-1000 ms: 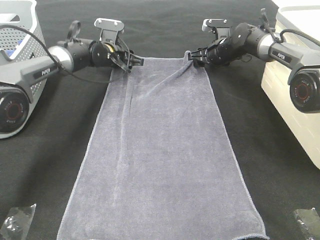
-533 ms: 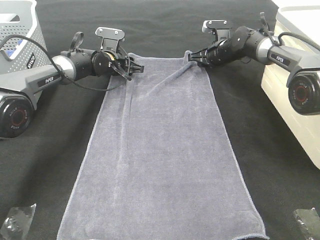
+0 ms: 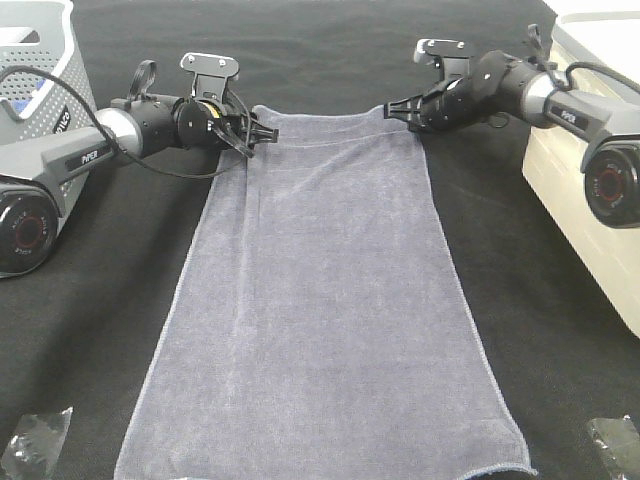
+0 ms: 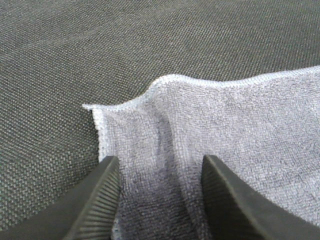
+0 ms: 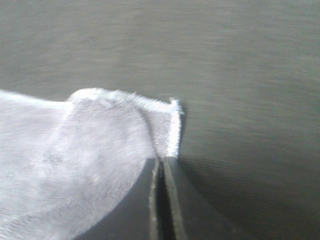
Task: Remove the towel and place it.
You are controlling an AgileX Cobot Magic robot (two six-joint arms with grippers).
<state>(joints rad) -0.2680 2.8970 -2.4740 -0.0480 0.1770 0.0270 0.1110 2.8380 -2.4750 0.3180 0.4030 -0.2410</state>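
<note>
The greyish-lavender towel (image 3: 320, 300) lies spread flat and lengthwise on the black table cloth (image 3: 330, 50). My left gripper (image 3: 258, 135) is at its far left corner. In the left wrist view the left gripper (image 4: 160, 159) is open, its two fingers standing apart on either side of a raised fold of towel (image 4: 240, 115). My right gripper (image 3: 392, 108) is at the far right corner. The right wrist view shows the right gripper (image 5: 162, 160) with its fingers pressed together, the hemmed corner of the towel (image 5: 75, 150) pinched at their tips.
A grey perforated basket (image 3: 35, 60) stands at the far left. A white bin (image 3: 590, 170) runs along the right side, close to the right arm. Small crumpled clear plastic pieces (image 3: 35, 440) (image 3: 615, 440) lie at both near corners.
The right gripper has closed on the towel's far right corner and drawn a little to the right, flattening the far edge. The left arm shifted slightly left, its jaws still apart.
</note>
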